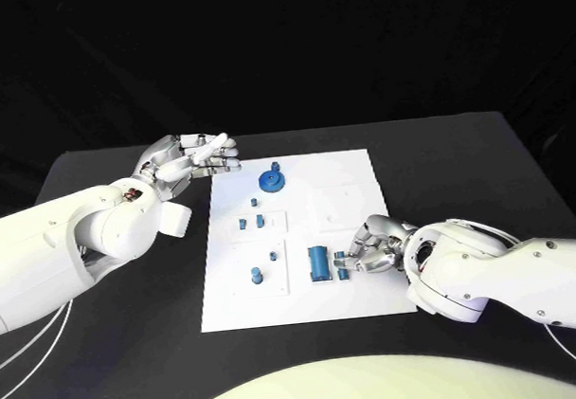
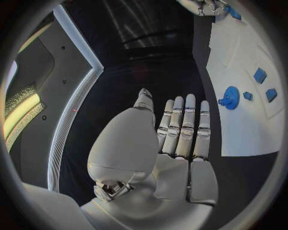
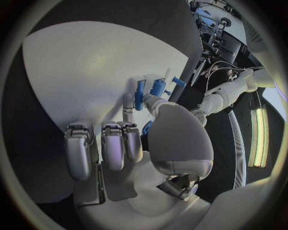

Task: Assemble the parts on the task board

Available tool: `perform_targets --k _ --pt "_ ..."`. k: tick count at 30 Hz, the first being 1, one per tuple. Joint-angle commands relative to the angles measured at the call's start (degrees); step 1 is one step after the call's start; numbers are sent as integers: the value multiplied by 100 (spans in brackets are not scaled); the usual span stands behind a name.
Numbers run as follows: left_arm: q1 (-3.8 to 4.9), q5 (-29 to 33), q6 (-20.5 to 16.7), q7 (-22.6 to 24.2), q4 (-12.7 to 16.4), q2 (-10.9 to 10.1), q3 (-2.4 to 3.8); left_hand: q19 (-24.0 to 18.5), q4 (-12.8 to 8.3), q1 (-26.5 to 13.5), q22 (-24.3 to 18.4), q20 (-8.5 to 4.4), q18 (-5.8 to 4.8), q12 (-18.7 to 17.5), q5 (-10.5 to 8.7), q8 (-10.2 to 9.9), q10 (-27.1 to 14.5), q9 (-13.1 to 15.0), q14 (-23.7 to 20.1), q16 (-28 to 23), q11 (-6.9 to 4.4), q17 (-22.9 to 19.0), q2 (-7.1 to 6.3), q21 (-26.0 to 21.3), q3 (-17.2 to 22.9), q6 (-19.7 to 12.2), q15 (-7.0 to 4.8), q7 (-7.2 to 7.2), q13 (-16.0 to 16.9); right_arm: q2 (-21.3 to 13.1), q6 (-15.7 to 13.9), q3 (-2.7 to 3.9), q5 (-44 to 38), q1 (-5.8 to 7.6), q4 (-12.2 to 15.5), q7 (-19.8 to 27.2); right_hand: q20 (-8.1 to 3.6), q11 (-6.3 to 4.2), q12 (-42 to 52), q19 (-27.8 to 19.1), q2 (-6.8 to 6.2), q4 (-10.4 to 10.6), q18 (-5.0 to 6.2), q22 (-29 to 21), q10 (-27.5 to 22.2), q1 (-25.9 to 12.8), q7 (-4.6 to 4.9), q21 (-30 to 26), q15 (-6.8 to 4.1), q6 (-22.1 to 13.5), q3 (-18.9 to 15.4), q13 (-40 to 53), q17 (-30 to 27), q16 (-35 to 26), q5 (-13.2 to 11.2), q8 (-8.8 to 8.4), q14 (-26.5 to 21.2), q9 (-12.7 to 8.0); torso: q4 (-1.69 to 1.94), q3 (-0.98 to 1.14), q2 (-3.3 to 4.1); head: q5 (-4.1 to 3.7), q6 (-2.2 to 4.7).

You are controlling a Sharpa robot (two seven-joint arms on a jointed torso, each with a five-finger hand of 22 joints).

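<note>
Above the board (image 1: 359, 297), the right hand (image 1: 375, 246) hovers with fingers curled, pinching a small blue part (image 1: 344, 273) beside the blue cylinder (image 1: 319, 263). Off the board's far left corner, the left hand (image 1: 191, 156) hovers flat, fingers straight, holding nothing, near the gear (image 1: 274, 179).
</note>
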Motion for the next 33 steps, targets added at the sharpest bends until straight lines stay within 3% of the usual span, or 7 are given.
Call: perform_targets --k 1,4,9,15,20,24,33 --pt "3 -3 96 19 10 9 4 37 -1 47 -5 -1 67 15 -23 9 29 -8 29 -27 10 7 32 -34 -23 40 18 4 1 -47 -133 -2 -33 -7 21 314 -13 -14 22 599 -154 102 -81 1506 592 -101 33 25 -20 -26 -241 1510 1505 31 -20 24 587 -20 -3 2 1 1 8" --pt "3 -3 95 20 8 7 4 37 -1 47 -5 -1 67 15 -23 9 29 -8 29 -27 10 7 32 -34 -23 40 18 4 1 -103 -308 -2 32 -7 38 561 0 2 22 599 -172 120 -81 1506 592 -178 51 25 -6 -84 -663 1510 1505 31 111 6 587 -51 -4 2 0 0 7" --pt "3 -4 92 21 -2 4 4 37 -1 47 -5 -1 67 15 -23 9 29 -8 29 -27 10 7 32 -34 -23 40 18 4 1 -263 -770 -2 162 -7 61 1329 104 135 -4 494 141 127 -10 1408 580 160 199 -343 97 -423 -1881 1500 1442 -3 80 -132 573 -159 -4 1 -3 0 19" --pt "3 -4 91 25 -5 7 3 37 -1 47 -5 -1 67 15 -23 9 29 -8 29 -27 10 7 32 -34 -23 40 18 4 1 -440 -1119 -4 -13 -23 13 2309 196 260 -134 459 357 87 14 1377 515 1159 341 -473 212 -717 -2137 1452 1498 27 142 -365 586 -297 -5 2 5 -19 18" --pt "3 -5 82 39 -3 12 3 39 -2 53 -11 -1 67 14 -23 8 32 -10 29 -31 10 11 39 -35 -34 44 18 5 1 -471 -1116 -5 -215 -125 -42 2679 247 325 -8 513 540 10 -22 1427 577 1905 420 -284 268 -765 -1791 1498 1505 31 -465 -610 587 -440 -4 6 5 -13 22" --pt "3 -5 76 47 0 10 3 39 -3 55 -12 -1 67 14 -23 8 33 -10 30 -32 10 12 41 -36 -35 45 18 5 1 -430 -1083 -6 -283 -222 -104 2817 255 327 22 532 601 -50 -34 1443 592 2235 429 -219 275 -669 -1382 1510 1505 31 -443 -772 587 -549 1 9 7 -10 14" --pt "3 -5 72 50 -1 5 3 40 -5 61 -14 -1 67 14 -23 9 36 -11 31 -32 9 13 44 -36 -36 49 17 4 1 -323 -807 -6 -354 -306 -218 2809 244 332 22 557 199 -534 -52 1468 592 2205 444 -121 265 -290 359 1510 1505 31 852 -1072 587 -751 8 2 4 -1 -5"
